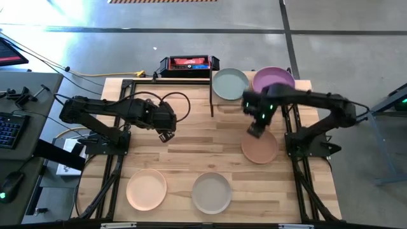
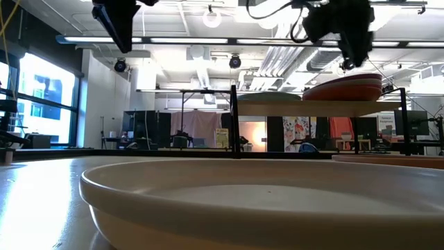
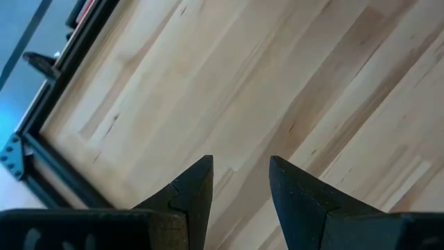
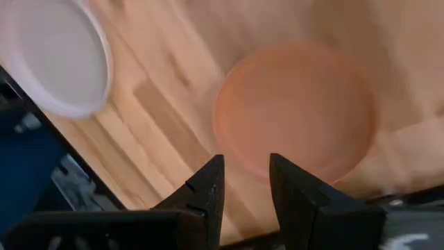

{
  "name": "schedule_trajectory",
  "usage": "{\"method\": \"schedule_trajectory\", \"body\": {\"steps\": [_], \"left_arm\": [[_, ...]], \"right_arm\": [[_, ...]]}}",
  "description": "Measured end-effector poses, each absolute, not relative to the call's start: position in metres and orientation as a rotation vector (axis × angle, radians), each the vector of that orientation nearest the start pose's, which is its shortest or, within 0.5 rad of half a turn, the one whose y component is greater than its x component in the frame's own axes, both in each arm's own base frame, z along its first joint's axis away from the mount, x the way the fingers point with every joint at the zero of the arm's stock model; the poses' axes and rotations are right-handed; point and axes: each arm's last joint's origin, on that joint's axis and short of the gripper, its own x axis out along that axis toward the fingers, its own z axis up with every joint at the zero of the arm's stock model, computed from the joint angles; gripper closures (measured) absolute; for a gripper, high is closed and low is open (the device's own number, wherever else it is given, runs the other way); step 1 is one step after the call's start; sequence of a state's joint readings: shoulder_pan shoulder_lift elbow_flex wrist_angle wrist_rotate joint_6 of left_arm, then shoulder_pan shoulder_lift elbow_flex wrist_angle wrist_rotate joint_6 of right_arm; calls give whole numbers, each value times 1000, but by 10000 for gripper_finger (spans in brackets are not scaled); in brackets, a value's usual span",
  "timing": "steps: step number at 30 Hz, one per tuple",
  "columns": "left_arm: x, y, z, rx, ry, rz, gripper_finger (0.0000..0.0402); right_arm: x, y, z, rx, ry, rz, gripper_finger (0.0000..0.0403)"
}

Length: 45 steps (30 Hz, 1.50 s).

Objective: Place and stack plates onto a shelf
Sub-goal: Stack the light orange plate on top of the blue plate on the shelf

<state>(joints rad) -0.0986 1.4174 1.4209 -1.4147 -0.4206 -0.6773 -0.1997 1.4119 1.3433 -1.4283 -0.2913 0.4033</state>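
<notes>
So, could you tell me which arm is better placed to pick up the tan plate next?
Right. The right claw hangs open directly at the tan plate's edge, while the left claw hovers over bare table, well away.

black tray (image 1: 188,65) behind table (image 1: 191,159); keyboard (image 1: 9,130) far left.

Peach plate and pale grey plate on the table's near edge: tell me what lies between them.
Nothing: in the high view only bare tabletop separates the peach plate from the pale grey plate.
</notes>
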Motion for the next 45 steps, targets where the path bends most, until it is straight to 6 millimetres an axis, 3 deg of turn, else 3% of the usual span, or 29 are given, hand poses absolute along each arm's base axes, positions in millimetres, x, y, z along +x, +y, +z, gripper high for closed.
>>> {"method": "schedule_trajectory", "body": {"steps": [8,14,20,36,45], "left_arm": [[236,-11,332,-187,1231,712,271],[236,-11,332,-180,1227,717,271],[236,-11,332,-166,1230,709,271],[237,-11,332,-170,1220,707,271],[237,-11,332,-171,1219,706,271]], "right_arm": [[239,23,262,711,1521,-223,309],[237,47,232,731,1492,-297,309],[228,57,214,701,1485,-395,309],[216,71,166,619,1371,-381,309],[215,77,162,603,1356,-355,309]]}}
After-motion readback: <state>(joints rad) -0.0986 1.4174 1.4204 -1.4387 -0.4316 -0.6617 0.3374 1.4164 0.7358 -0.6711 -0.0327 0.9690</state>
